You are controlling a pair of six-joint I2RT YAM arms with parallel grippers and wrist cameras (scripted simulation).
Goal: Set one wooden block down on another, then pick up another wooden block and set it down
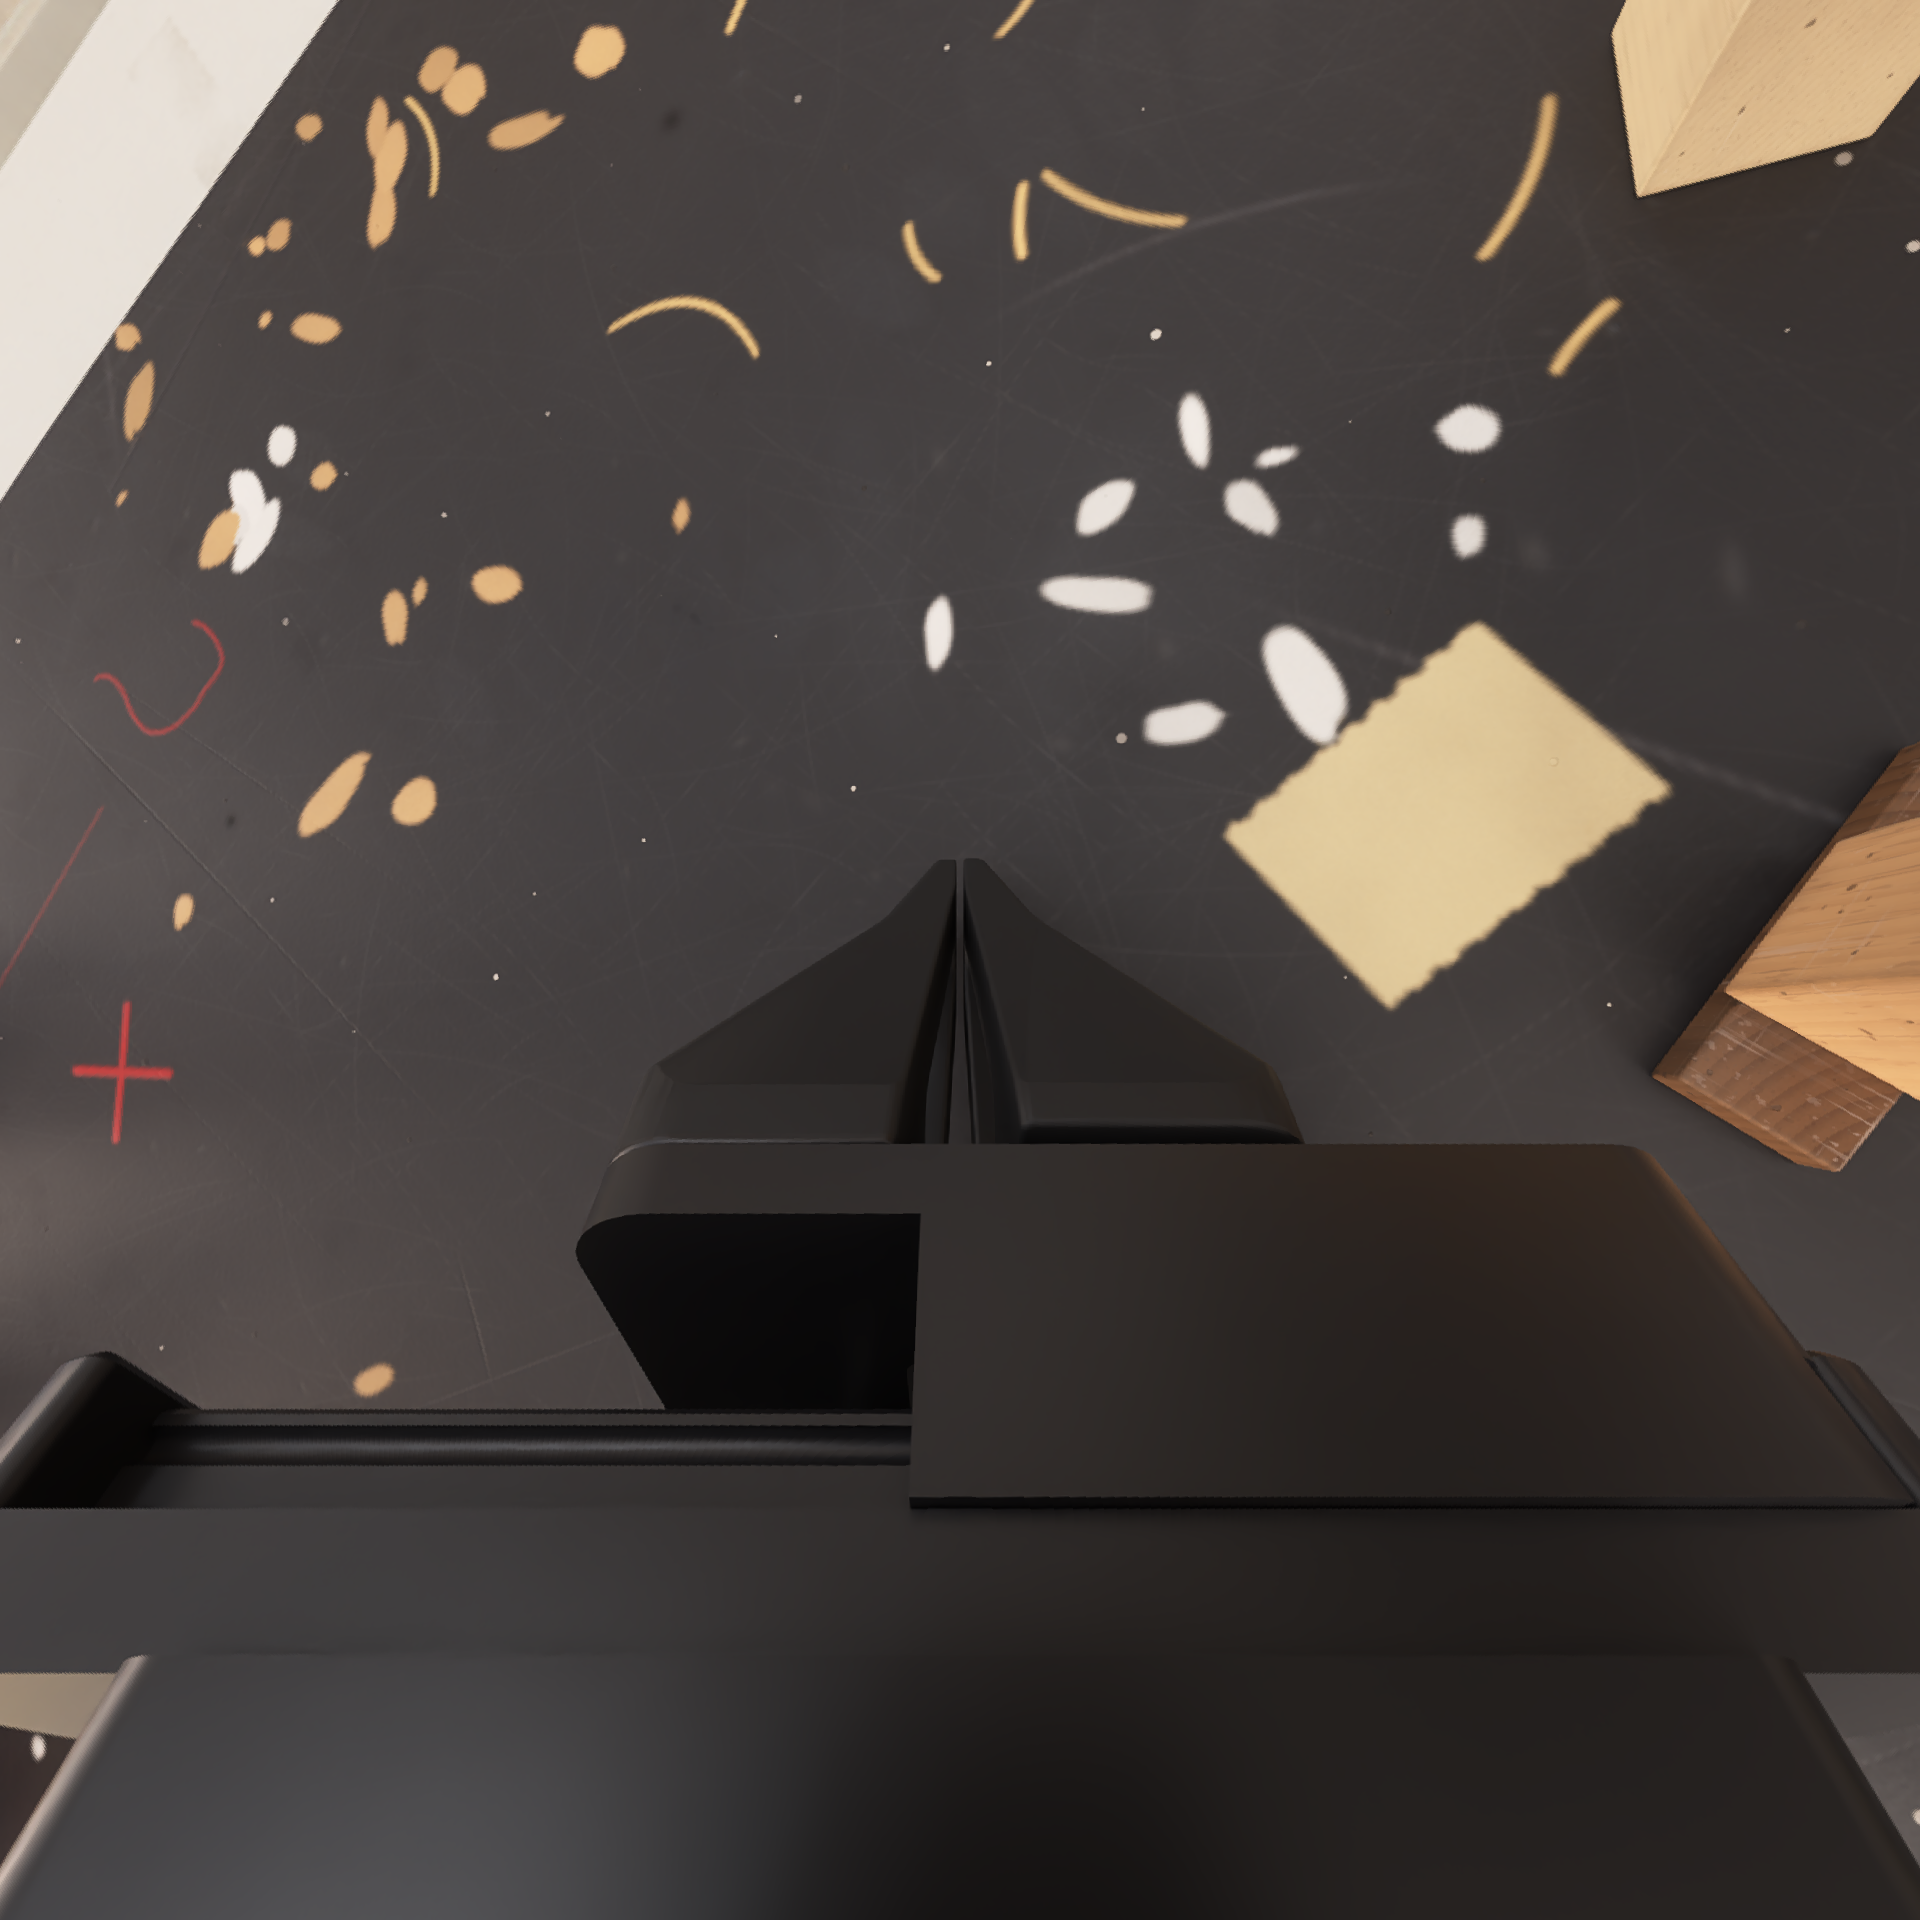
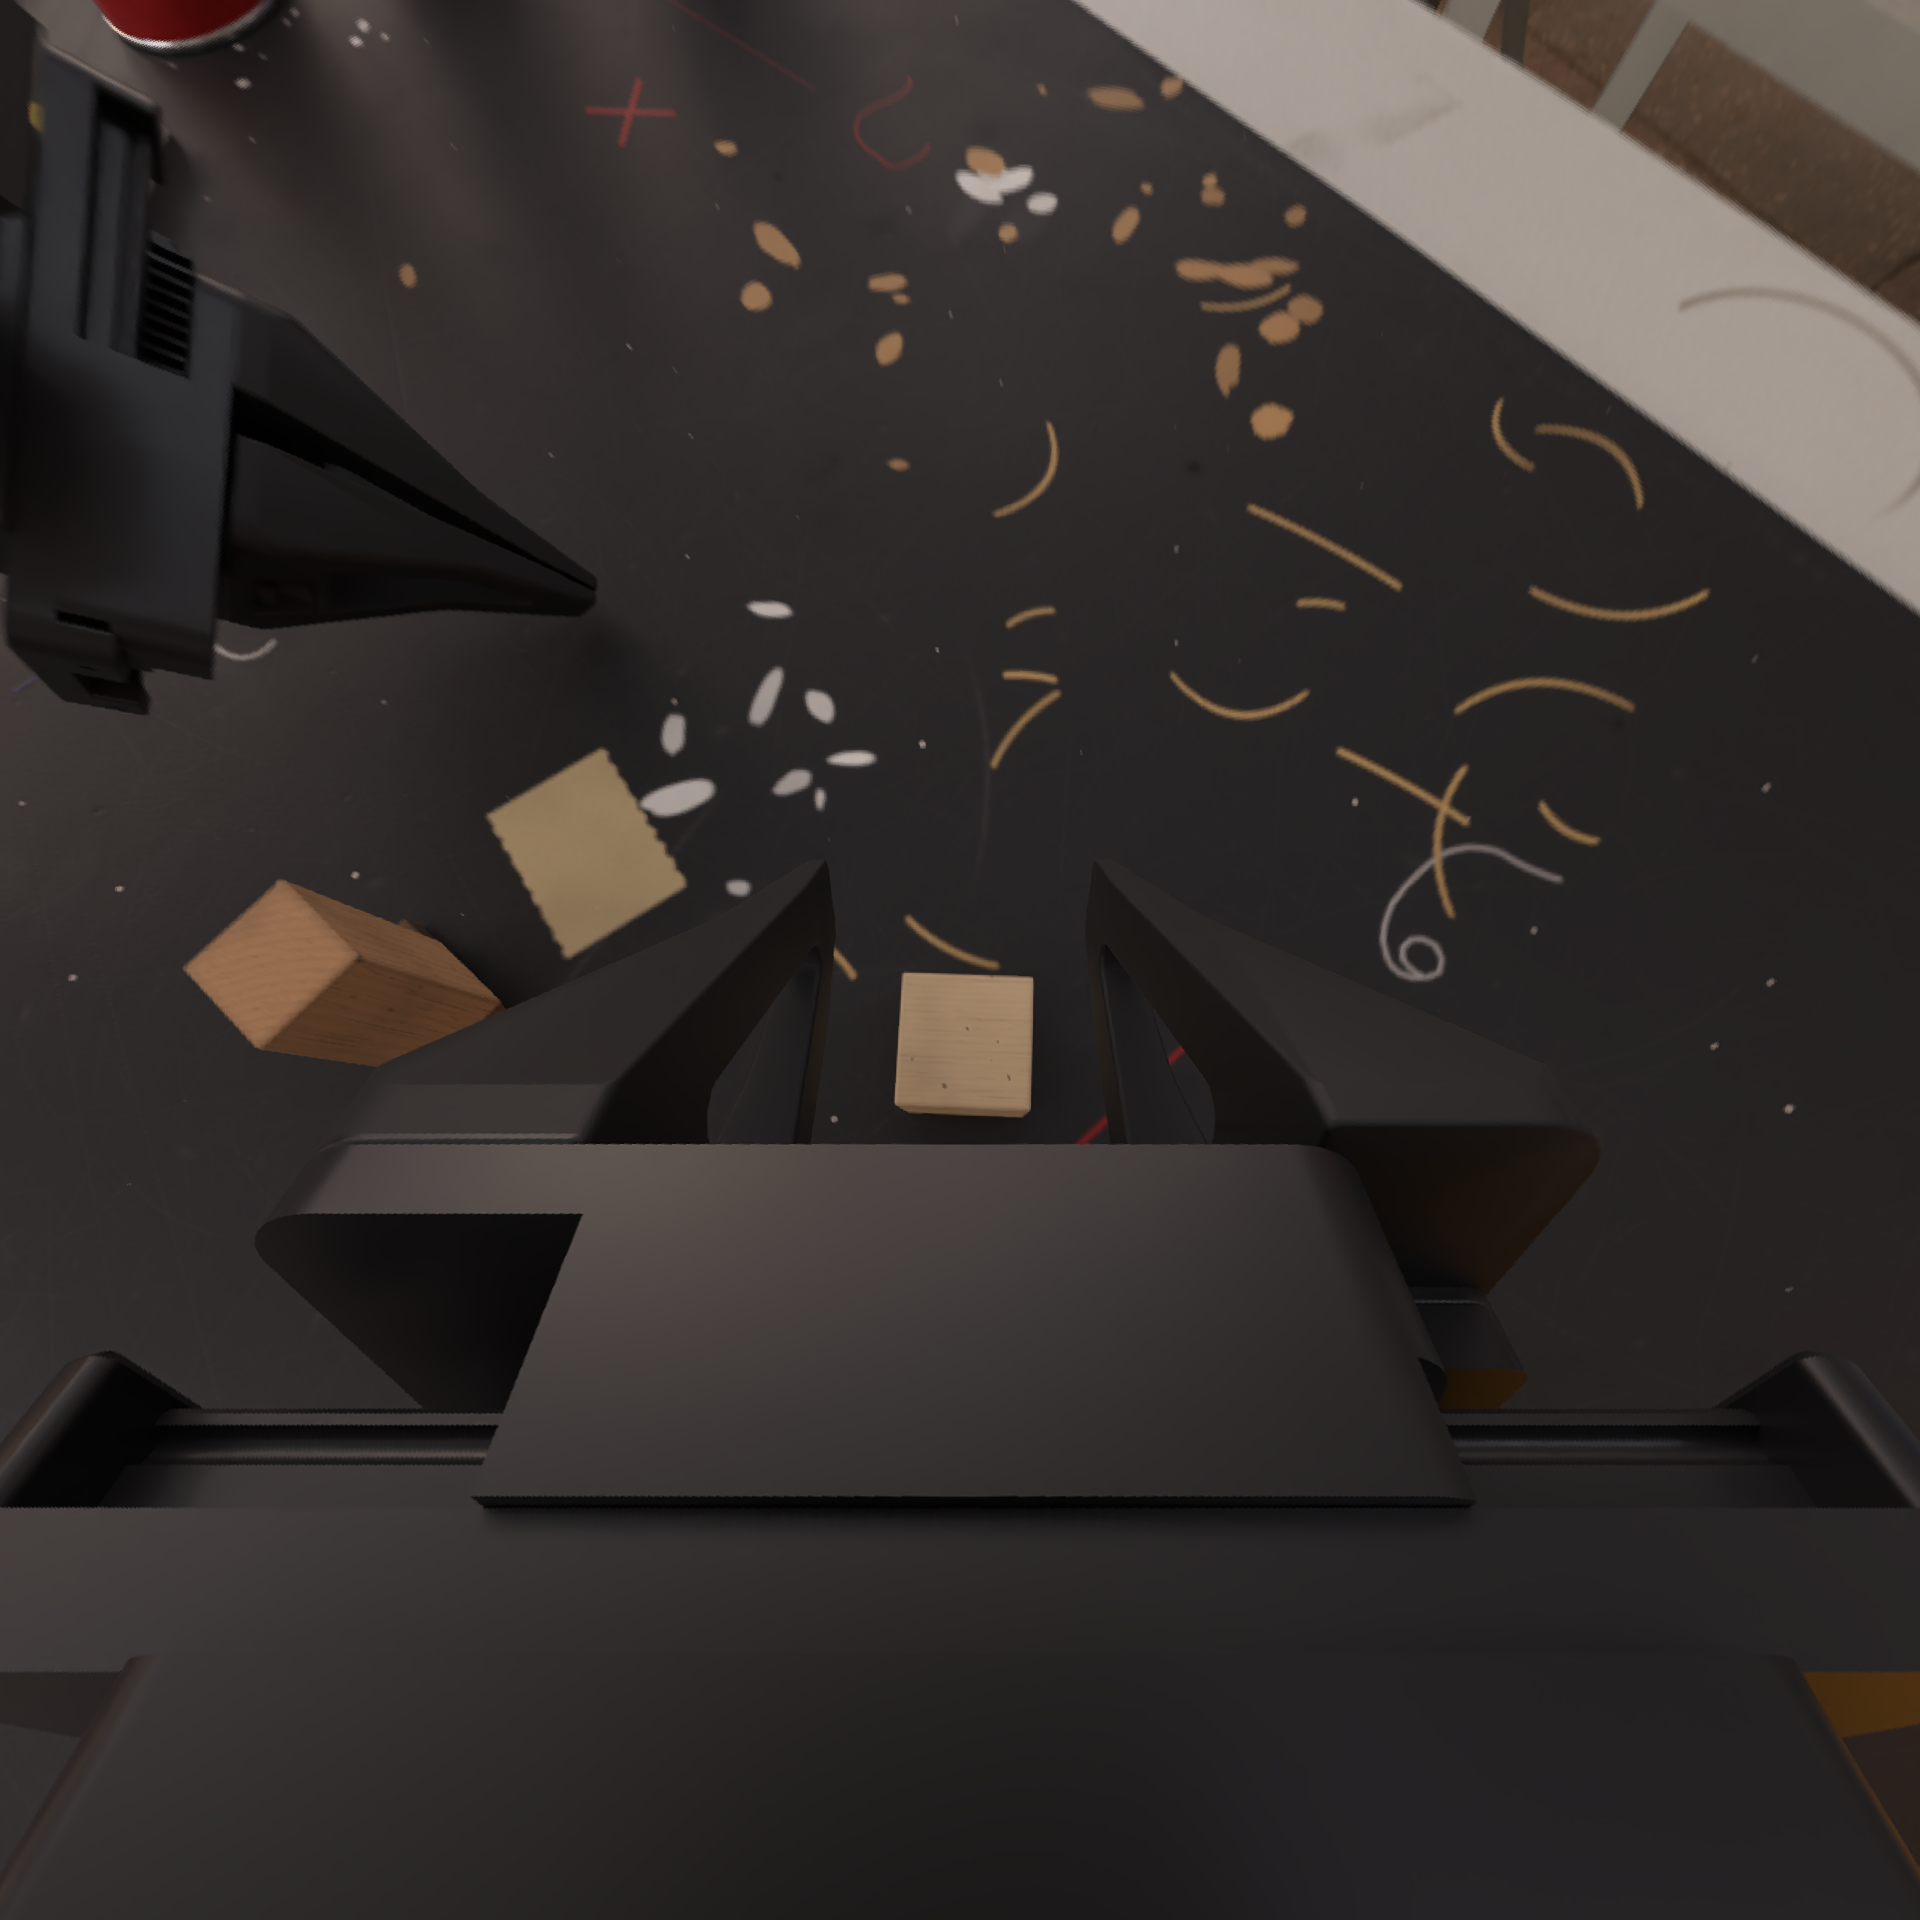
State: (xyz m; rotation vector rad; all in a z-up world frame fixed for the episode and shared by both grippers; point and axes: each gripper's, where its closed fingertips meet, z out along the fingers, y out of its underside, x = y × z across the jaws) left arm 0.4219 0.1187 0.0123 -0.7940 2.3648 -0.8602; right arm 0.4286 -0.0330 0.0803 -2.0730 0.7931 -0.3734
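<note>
The right gripper, fingers spread apart, hangs over the pale wooden block. Left of that block, an orange-brown block rests on a darker block. The left gripper is pressed together, empty.

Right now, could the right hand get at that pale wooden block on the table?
Probably yes. The right hand is open and hovers above the pale block, which shows in the gap between its fingers with nothing on or against it. A straight descent looks clear.

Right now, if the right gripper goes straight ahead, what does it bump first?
Probably the pale square wooden block, which lies between the open jaws of the right gripper, though depth is unclear.
</note>
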